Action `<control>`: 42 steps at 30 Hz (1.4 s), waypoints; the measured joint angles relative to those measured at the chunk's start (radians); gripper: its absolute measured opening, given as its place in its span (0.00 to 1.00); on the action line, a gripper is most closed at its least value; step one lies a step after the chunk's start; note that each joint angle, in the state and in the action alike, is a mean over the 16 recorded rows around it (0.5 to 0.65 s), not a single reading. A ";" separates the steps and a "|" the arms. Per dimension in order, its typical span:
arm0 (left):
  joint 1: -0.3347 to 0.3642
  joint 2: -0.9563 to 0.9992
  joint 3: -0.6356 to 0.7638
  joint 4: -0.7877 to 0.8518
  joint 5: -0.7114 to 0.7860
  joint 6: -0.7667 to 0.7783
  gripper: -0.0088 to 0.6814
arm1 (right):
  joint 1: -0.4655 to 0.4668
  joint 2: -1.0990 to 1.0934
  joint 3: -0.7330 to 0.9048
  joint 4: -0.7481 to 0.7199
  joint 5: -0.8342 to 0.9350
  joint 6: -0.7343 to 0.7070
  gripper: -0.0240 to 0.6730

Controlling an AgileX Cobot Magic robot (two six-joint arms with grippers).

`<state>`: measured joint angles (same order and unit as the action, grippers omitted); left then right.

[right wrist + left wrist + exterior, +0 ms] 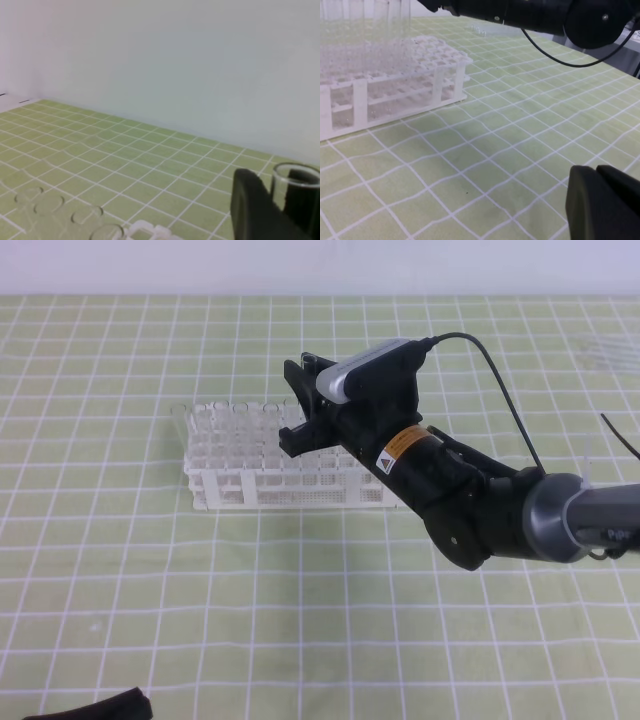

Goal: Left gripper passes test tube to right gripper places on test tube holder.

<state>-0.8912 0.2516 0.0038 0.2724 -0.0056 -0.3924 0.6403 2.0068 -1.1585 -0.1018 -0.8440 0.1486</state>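
Clear glass first: the test tube shows in my right wrist view as an open round rim, standing upright between the two black fingers of my right gripper, and the fingers are closed on it. From the high view I cannot make out the tube itself; it is too faint against the claw.

My right gripper hangs above the test tube holder, over its right part, with the arm reaching in from the right edge of the table. Silver camera block on top, orange label on the wrist, black cable looping back toward the far right.

White rack, that holder, sits toward the far middle of the table, long side facing me. Several other clear tubes stand in its far rows; my right wrist view catches their rims low at the left.

My left gripper is only a dark sliver at the near edge, left of centre, and my left wrist view gives me just one black finger at the bottom right, so I cannot tell whether it is open or closed. It sits well apart from the holder.

Green checked cloth covers the table.
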 joint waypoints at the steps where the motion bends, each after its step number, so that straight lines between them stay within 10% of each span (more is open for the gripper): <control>1: 0.000 0.000 0.000 0.000 0.001 0.000 0.01 | 0.000 0.000 0.000 0.000 0.000 0.000 0.05; 21: 0.000 0.001 0.000 0.000 0.006 0.000 0.01 | -0.002 -0.123 0.061 -0.068 0.036 0.004 0.07; 42: 0.000 0.001 0.000 0.000 0.006 0.000 0.01 | -0.002 -1.025 0.492 -0.103 0.588 0.176 0.03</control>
<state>-0.8912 0.2526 0.0042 0.2724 0.0004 -0.3925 0.6382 0.9820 -0.6668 -0.2051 -0.2559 0.3241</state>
